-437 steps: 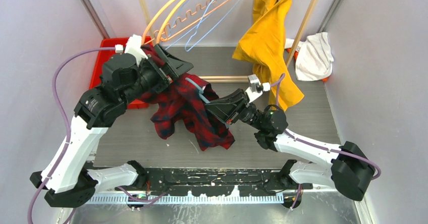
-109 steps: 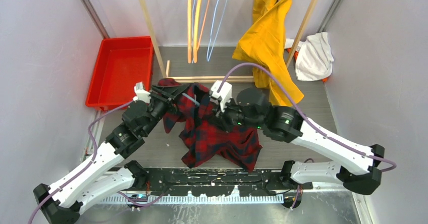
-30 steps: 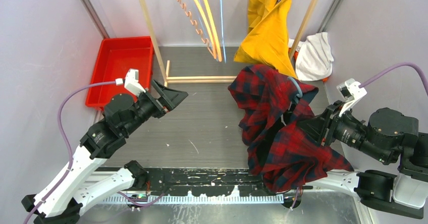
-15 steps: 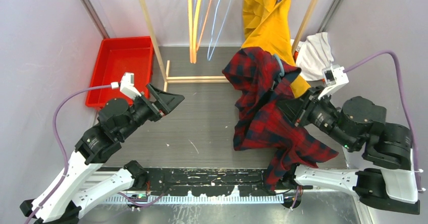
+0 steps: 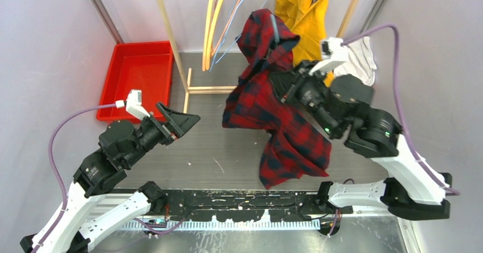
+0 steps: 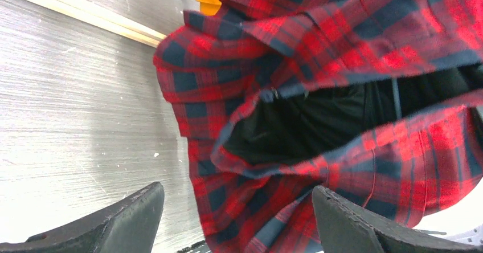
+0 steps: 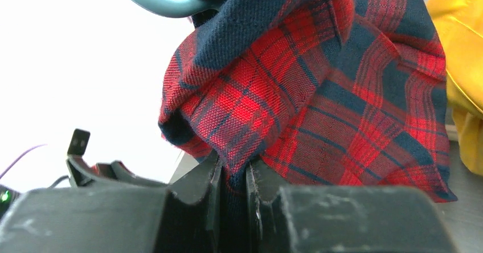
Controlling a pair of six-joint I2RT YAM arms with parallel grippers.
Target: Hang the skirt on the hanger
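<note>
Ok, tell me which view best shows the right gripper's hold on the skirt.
Right wrist: the right gripper pinches a fold of the skirt, seen close up. The top view hides the fingertips behind cloth. The left wrist shows the skirt, not the grip.

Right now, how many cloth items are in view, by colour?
red plaid skirt: 1
yellow garment: 1
white cloth: 1
Total: 3
</note>
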